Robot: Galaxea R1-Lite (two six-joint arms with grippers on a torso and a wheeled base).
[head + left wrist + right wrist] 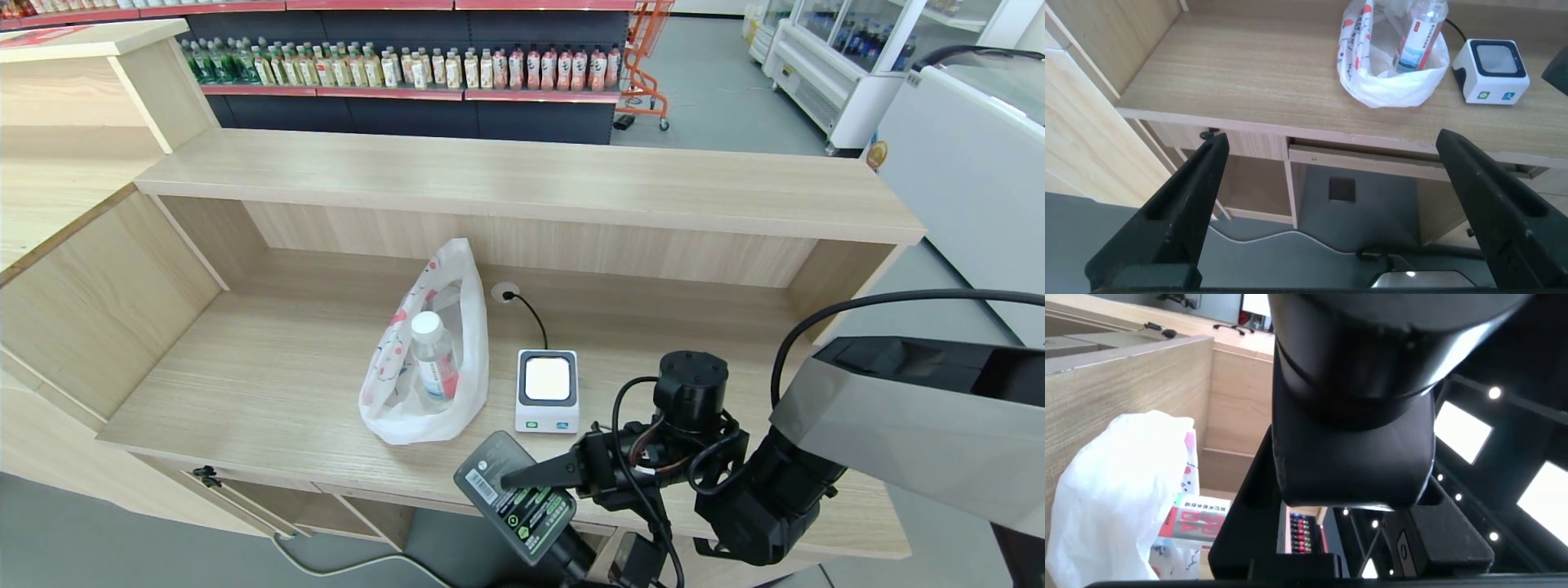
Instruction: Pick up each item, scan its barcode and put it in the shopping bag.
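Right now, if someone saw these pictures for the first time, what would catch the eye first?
The right gripper grips a dark packet, barcode showing, at the front edge of the counter. Behind it a white scanner stands on the counter, and left of that a bag with a bottle inside.

No print is clear enough to read; the dark package (516,496) carries a white barcode sticker and a green label with small signs; the bottle (433,359) has a red and blue label; the scanner (547,390) shows two small badges, one green and one blue.
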